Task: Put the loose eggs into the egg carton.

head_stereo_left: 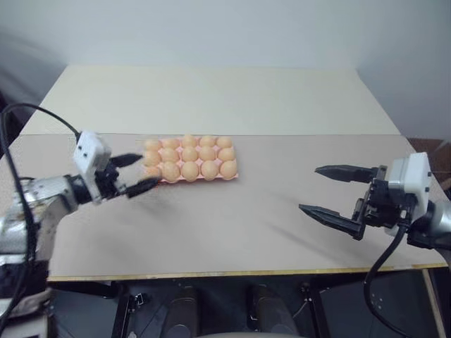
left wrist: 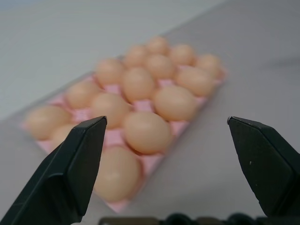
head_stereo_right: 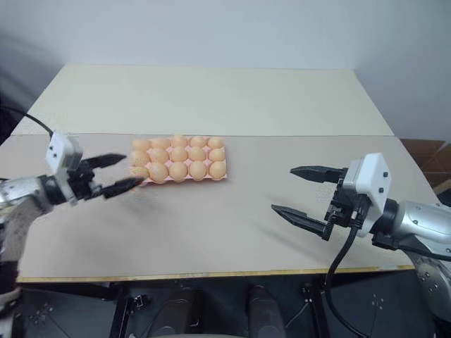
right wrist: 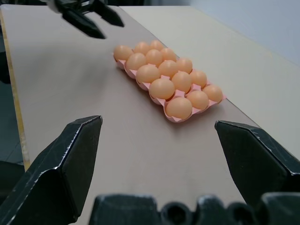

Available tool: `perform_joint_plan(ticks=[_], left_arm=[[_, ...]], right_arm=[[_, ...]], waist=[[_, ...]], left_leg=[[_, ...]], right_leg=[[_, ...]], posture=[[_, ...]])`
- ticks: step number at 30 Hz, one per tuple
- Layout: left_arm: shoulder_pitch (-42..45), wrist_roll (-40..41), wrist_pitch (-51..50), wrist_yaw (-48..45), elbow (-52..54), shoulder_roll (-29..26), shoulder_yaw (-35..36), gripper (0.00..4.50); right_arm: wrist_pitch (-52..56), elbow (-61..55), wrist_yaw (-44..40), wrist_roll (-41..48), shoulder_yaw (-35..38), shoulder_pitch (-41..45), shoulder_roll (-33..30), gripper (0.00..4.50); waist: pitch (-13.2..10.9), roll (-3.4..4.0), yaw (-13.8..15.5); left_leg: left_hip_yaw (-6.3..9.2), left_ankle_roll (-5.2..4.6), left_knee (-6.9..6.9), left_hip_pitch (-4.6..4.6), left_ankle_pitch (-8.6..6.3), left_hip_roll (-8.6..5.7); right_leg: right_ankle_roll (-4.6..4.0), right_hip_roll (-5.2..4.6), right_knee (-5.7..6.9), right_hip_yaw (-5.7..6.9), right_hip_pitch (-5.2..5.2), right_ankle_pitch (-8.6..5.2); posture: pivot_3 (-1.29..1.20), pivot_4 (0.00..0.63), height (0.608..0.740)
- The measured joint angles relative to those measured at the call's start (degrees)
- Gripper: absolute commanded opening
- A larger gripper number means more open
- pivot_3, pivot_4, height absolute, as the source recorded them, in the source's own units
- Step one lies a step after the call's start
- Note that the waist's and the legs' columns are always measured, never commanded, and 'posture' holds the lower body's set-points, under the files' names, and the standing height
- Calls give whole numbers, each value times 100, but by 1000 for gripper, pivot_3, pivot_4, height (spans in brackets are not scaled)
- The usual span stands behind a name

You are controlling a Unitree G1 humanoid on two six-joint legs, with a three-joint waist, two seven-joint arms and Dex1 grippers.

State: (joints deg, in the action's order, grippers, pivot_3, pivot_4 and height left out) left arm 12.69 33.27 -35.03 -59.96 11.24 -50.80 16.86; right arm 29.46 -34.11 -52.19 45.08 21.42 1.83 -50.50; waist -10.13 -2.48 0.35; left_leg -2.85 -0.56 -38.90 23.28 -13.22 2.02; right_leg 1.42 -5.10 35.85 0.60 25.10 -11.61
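Right tool: your black two-fingered right tool [head_stereo_left: 326,191] hangs near the table's front edge, fingers spread wide, empty, well apart from the carton.
Left tool: your left tool [head_stereo_left: 136,173] is just beside the carton's left end, fingers apart, holding nothing.
Carton: the flat pink moulded egg carton [head_stereo_left: 237,171] lies mid-table, long axis running left to right.
Eggs: smooth orange-tan oval eggs [head_stereo_left: 190,170] sit in its pockets.
Table: the pale beige table [head_stereo_left: 211,98] runs beyond.
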Motion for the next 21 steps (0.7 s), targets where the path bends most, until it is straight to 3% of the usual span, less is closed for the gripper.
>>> perform_joint_plan(ticks=[4,10,21], left_arm=[[-781,547,-403,-256,750,-367,780,4487],[-1863,916,-787,282,1626,-12,1727,4487],[-2339,1094,-783,985,2221,323,1973,4487]], right_arm=[[0,276,-92,-55,-245,184,0,4500],[16,616,-121,-110,-635,671,66,4500],[-7,1168,-397,-487,-959,1147,53,4500]], waist=[[-1,6,2],[-1,6,10],[-1,6,34]], left_leg=[[0,0,6,-7,0,5],[1,0,3,-7,0,4],[1,0,4,-4,0,0]], right_leg=[[-9,1,1,0,-1,-7],[-9,0,1,0,-4,-7],[-11,4,0,0,-2,-7]], posture=[[0,150,740],[0,150,740],[0,150,740]])
